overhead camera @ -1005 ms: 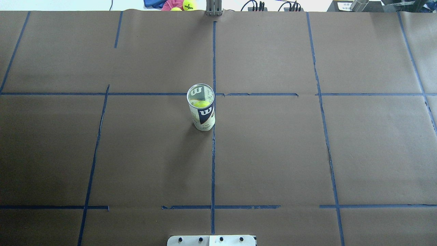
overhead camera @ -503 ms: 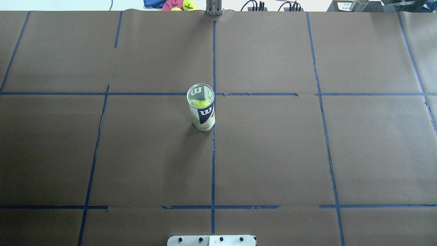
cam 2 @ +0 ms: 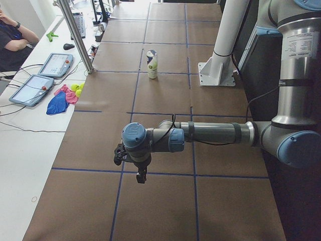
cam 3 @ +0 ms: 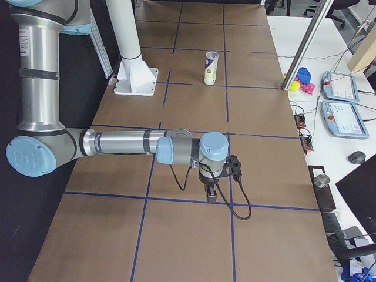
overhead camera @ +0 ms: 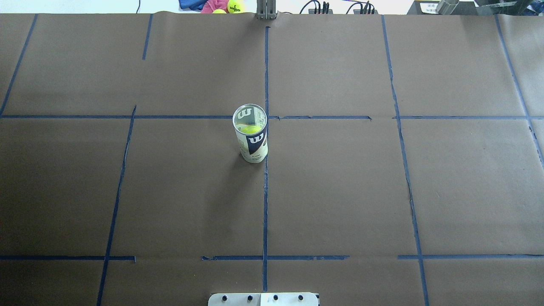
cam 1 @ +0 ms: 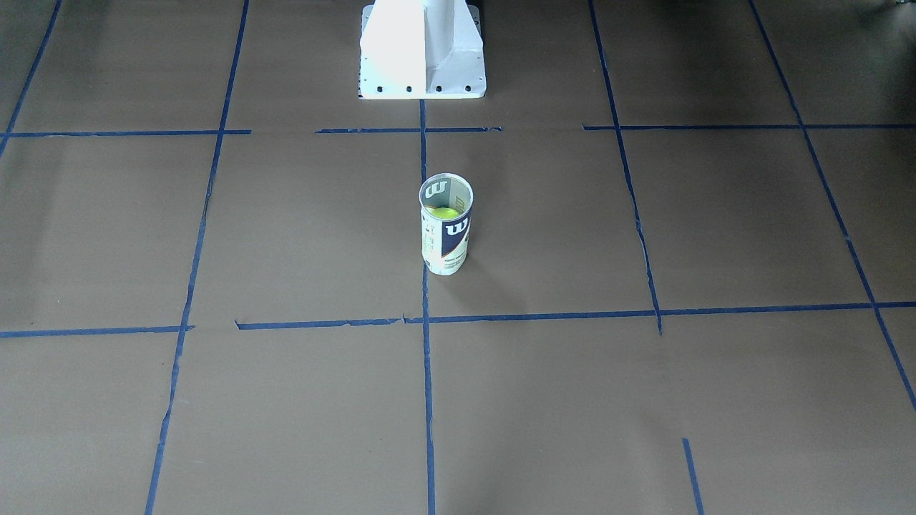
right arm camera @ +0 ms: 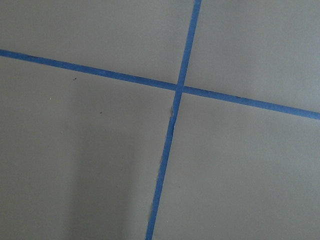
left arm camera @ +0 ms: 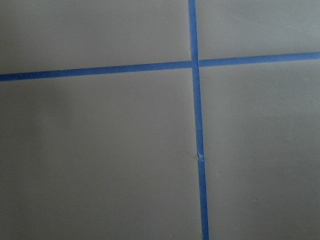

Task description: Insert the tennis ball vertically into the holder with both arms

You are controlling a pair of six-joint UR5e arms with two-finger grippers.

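We cannot tell whether the jaws of either arm are spread or pressed together. They show only in the two side views, small and dark, pointing down over the table. The overhead and front views leave both arms out of frame. Neither wrist view catches any finger, only brown table and two crossing blue tape lines beneath the jaws.

The left arm reaches out level near the table's left end, and the right arm does the same near the right end. The tube stands upright and open-mouthed around the middle of the table, well apart from both sets of jaws, with a long stretch of table between it and each. Its base sits just beside the central tape line, with the white pedestal off to one side. The table edges are far from it on every side.

A yellow ball lies inside the tube. We see only its top through the mouth, as the label hides the rest, so we cannot say if another lies below.

We count two arms, one tube and one ball in it. Beyond the far edge there is one spare ball, a second cut off beside it, two tablets and one seated person, partly cropped.
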